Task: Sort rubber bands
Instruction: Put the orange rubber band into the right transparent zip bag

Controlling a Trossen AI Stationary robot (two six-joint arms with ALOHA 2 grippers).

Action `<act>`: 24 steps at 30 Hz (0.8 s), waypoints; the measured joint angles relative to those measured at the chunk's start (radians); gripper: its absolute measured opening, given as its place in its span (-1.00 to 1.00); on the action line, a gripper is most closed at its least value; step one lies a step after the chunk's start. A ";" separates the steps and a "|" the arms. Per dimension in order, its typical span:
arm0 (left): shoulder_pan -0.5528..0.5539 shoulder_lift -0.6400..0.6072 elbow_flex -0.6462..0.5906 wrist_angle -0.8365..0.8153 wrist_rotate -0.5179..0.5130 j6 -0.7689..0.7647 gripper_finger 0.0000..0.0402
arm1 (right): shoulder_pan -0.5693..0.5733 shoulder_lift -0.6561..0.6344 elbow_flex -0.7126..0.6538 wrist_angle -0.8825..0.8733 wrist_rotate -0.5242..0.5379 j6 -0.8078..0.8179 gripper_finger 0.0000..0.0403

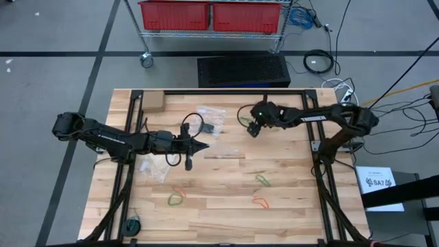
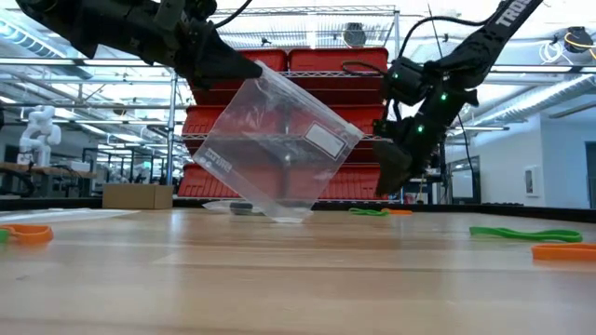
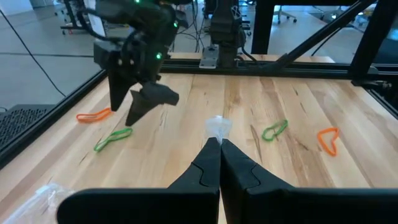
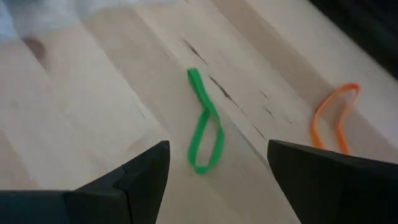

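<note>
Rubber bands: thin flexible loops, green and orange, flat on desk (image 1: pixel 288 206). Green band (image 4: pixel 204 127) twisted into a narrow figure-eight, directly ahead of right end effector (image 4: pixel 217 171); orange band (image 4: pixel 333 121) just beside it, an open elongated loop. Others scattered across near half of desk: green band (image 1: pixel 263 180) and orange band (image 1: pixel 259 202) right of centre, green band (image 1: pixel 175 200) left of centre.

Clear plastic bag (image 2: pixel 279 154): glossy, transparent, rectangular, white label patch near top; pinched at one upper corner by left end effector (image 3: pixel 219 146), fingers pressed fully together, bag hanging tilted with lowest corner touching or nearly touching desk.

Right end effector: fingers spread wide, nothing held, poised low over green band at far centre of desk.

Step in hand, as judged: bag presented, first pick being lined up. Next move calls for descent straddling the green loop, then a close pinch flat against smooth pale wood planking; band thin and limp, likely to slip.
</note>
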 joint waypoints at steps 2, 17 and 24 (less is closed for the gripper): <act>0.000 0.000 0.000 0.000 0.000 0.000 -1.00 | 0.001 0.028 0.000 0.008 0.012 0.012 0.31; -0.002 0.000 0.000 0.000 0.008 -0.001 -1.00 | 0.037 0.203 0.004 0.155 0.061 0.106 0.00; -0.001 0.000 0.000 0.000 0.009 -0.001 -1.00 | 0.050 0.196 0.003 0.163 0.093 0.074 -0.87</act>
